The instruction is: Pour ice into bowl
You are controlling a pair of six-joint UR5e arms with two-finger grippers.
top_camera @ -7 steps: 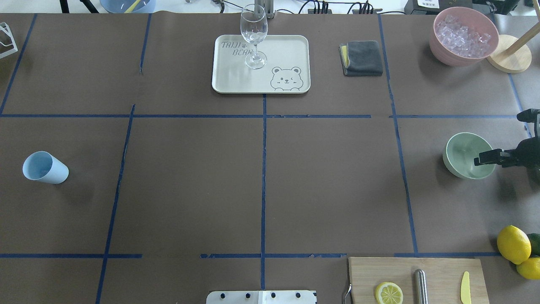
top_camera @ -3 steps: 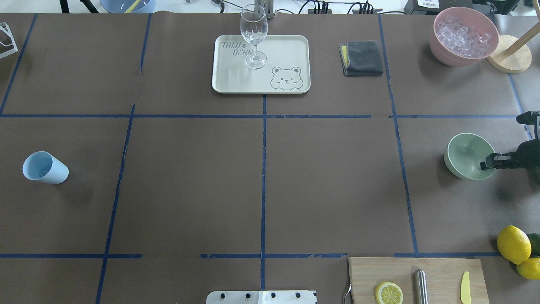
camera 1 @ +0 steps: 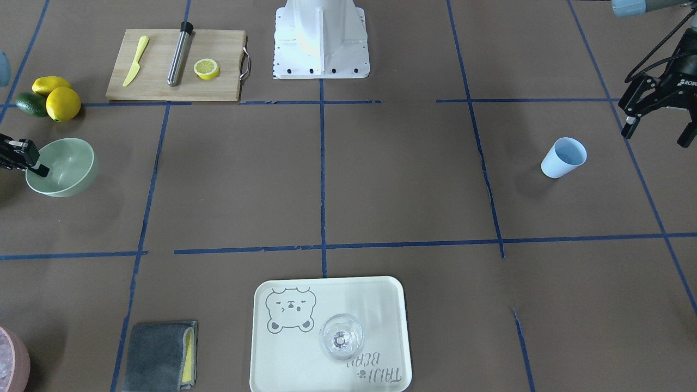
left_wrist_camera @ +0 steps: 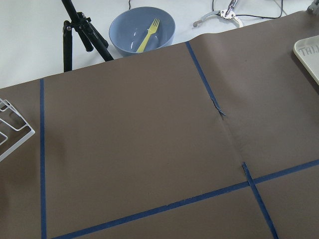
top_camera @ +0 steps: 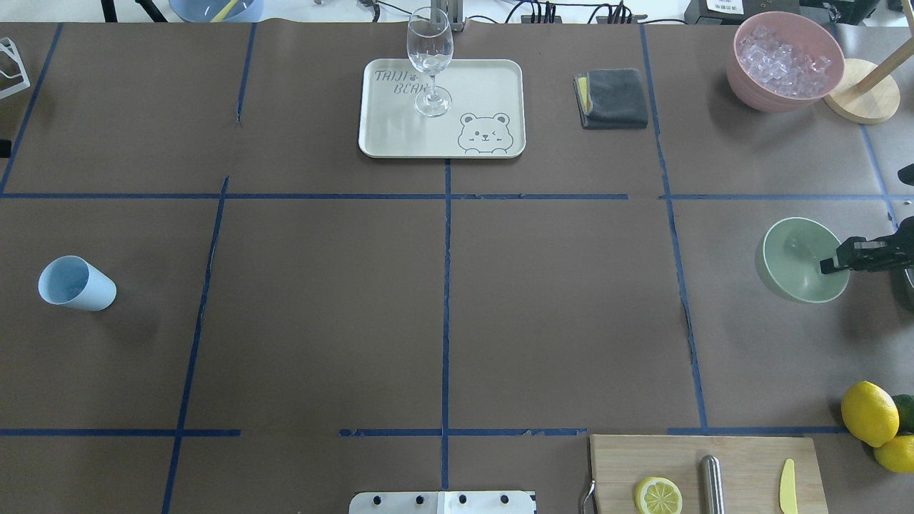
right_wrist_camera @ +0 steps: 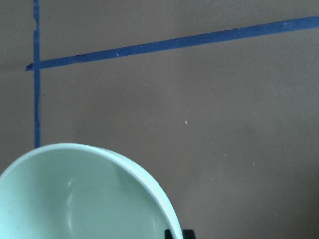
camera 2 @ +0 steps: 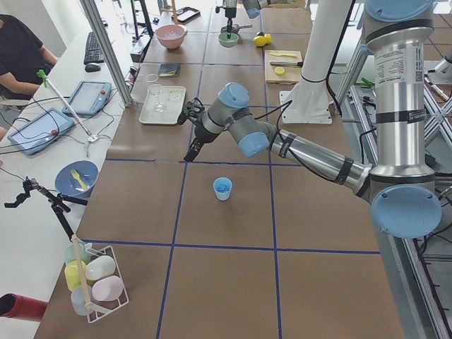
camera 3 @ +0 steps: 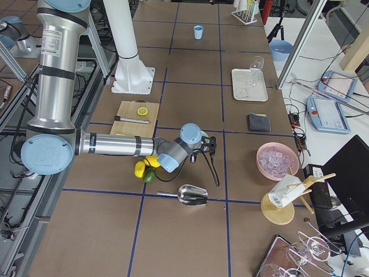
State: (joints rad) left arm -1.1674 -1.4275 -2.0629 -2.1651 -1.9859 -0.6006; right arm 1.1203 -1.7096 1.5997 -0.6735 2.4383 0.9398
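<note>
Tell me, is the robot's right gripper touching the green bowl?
Touching. The right wrist view shows the right gripper with its fingers pinching the bowl rim; overhead, one finger sits inside the rim.

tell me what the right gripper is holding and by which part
The right gripper holds the mint-green bowl by its rim, with a finger reaching inside the bowl.

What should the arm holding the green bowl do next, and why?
Probably carry the bowl a little toward the middle of the table. The right gripper has its jaws shut on the rim, the bowl looks empty, and it is far from the light blue cup near the open left gripper.
</note>
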